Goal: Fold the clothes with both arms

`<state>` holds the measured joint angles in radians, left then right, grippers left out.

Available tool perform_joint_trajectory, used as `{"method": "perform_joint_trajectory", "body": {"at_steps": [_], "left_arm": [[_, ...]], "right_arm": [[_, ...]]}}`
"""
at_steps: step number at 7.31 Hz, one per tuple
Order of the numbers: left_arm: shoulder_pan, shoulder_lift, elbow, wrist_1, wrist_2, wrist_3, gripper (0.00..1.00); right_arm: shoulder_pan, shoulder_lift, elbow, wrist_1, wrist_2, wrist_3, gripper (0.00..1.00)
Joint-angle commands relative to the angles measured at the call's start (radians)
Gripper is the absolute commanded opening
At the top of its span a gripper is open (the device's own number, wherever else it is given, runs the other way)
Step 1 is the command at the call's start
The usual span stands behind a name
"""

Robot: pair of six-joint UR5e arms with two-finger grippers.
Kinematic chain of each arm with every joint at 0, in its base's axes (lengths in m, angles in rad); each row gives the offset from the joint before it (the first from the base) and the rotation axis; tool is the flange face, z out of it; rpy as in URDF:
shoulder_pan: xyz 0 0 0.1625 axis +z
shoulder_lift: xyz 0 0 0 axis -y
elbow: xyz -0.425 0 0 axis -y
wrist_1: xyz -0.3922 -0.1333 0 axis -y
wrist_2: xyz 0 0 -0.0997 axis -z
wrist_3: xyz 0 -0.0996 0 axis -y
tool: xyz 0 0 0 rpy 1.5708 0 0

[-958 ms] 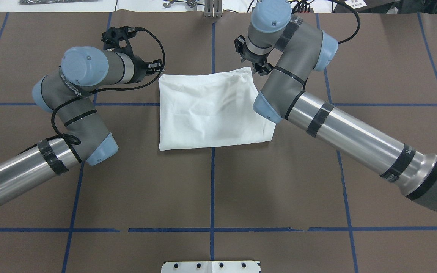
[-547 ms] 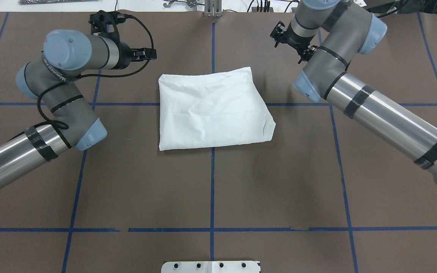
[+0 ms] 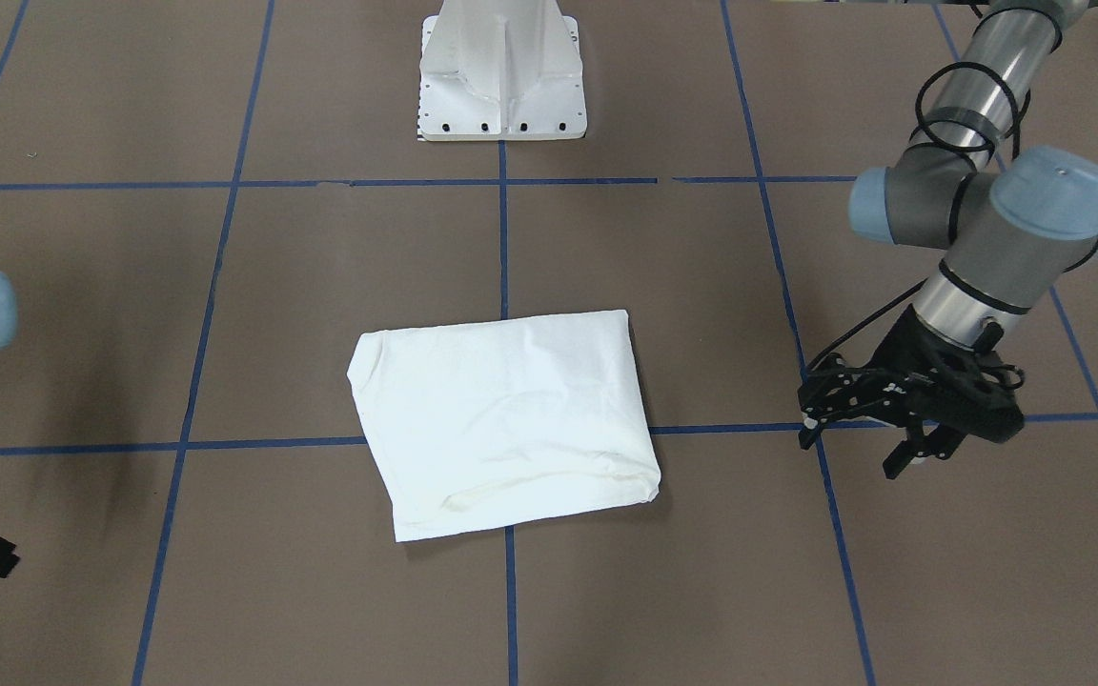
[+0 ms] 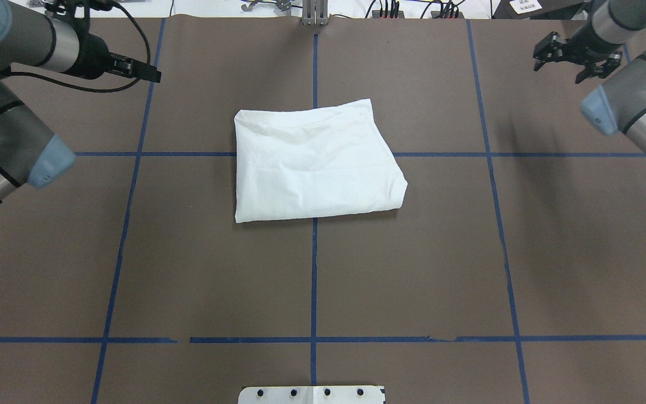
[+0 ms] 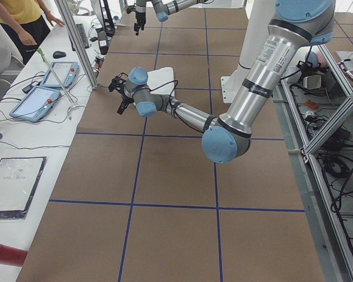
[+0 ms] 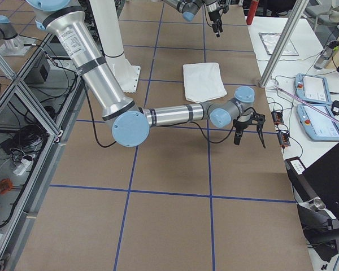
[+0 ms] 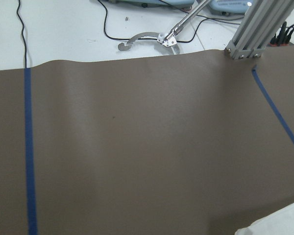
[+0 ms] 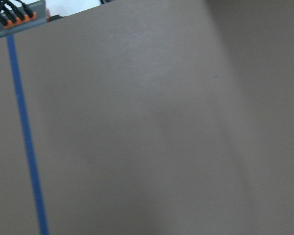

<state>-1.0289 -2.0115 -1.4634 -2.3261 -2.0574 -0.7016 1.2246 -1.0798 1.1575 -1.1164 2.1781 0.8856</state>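
Observation:
The white T-shirt (image 4: 317, 163) lies folded into a rough rectangle at the middle of the brown table, with no text or collar showing. It also shows in the front view (image 3: 506, 419), and one corner shows in the left wrist view (image 7: 281, 225). My left gripper (image 4: 143, 70) hovers at the far left, well clear of the shirt. Its fingers stand apart and empty in the front view (image 3: 852, 448). My right gripper (image 4: 567, 59) is at the far right, also clear. It is open and empty in the right side view (image 6: 250, 141).
The white pedestal base (image 3: 501, 76) stands at the robot's side of the table. Blue tape lines (image 4: 314, 280) mark a grid on the brown cover. A metal post (image 4: 314, 14), cables and tablets (image 6: 316, 90) sit past the far edge, where a person (image 5: 17, 23) stands.
Both arms have pulled back from the shirt's far corners, the left one outward to the left and the right one outward to the right. The shirt has not moved.

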Motion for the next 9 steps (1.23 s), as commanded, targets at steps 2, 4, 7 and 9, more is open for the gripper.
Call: {"method": "perform_joint_trajectory", "body": {"at_steps": [2, 4, 7, 9], "left_arm": [[-0.08, 0.187, -0.213, 0.023, -0.078, 0.06, 1.0], [-0.079, 0.267, -0.259, 0.028, -0.084, 0.057, 1.0], [-0.188, 0.433, -0.308, 0.031, -0.113, 0.285, 1.0], [-0.243, 0.486, -0.319, 0.062, -0.112, 0.298, 1.0]], "right_arm": [[0.124, -0.149, 0.037, 0.009, 0.101, -0.314, 1.0], [0.148, -0.239, 0.086, 0.082, 0.118, -0.358, 1.0], [0.179, -0.287, 0.093, 0.092, 0.161, -0.483, 1.0], [0.179, -0.31, 0.096, 0.092, 0.15, -0.533, 1.0]]}}
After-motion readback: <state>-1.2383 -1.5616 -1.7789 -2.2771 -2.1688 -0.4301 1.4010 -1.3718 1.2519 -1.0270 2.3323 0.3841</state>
